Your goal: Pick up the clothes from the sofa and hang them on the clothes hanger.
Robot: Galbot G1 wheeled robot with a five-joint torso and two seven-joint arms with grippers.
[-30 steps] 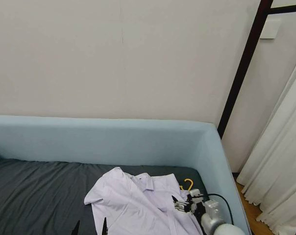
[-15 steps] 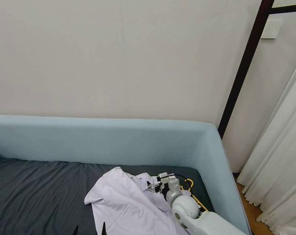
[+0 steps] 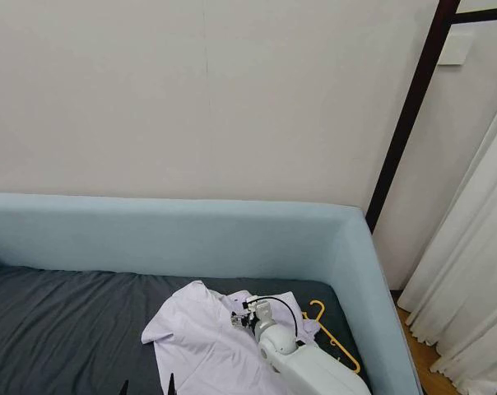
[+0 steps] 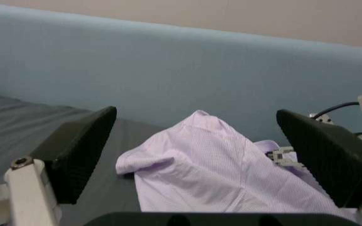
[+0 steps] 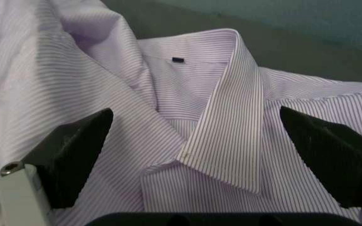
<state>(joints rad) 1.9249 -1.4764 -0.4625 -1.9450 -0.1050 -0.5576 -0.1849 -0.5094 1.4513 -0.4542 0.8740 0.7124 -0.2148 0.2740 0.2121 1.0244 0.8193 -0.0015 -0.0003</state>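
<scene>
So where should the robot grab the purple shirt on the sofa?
Probably the collar: it's a thick raised fold, while the rest of the shirt lies flat and rumpled. Come straight down from above, one finger on each side of the fold. The right gripper hangs open right over it; the left gripper is open farther off.

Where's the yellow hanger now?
Head view: the yellow hanger lies on the dark grey sofa seat, right of the lilac striped shirt, near the pale blue armrest.
</scene>
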